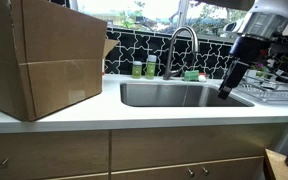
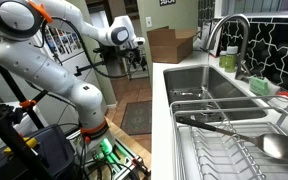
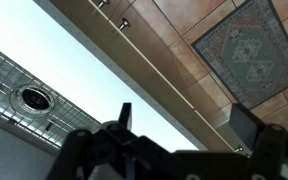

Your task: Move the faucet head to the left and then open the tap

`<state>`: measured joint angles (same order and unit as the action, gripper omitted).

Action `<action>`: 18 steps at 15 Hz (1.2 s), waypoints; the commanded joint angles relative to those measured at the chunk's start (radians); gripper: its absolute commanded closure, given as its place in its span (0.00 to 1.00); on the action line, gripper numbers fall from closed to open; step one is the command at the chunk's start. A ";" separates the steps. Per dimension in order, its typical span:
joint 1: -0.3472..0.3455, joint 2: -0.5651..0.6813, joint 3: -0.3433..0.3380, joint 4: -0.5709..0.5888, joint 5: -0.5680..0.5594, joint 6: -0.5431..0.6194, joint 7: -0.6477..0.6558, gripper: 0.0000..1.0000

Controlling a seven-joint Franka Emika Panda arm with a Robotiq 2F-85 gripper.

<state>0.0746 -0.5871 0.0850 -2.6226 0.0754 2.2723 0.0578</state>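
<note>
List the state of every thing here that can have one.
gripper, open, holding nothing.
tap, no water running.
faucet head, pointing down over the sink.
cabinet drawers, shut.

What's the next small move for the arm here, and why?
Probably carry the open pincer toward the downward-pointing head of the tall silver gooseneck faucet: the pincer hangs empty, well apart from it, and the wrist view shows floor and cabinets, not the spout.
</note>
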 commanded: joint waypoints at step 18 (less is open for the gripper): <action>-0.143 0.077 -0.105 0.111 -0.023 -0.047 0.071 0.00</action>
<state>0.0061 -0.5489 0.0189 -2.5787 0.0740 2.2679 0.0784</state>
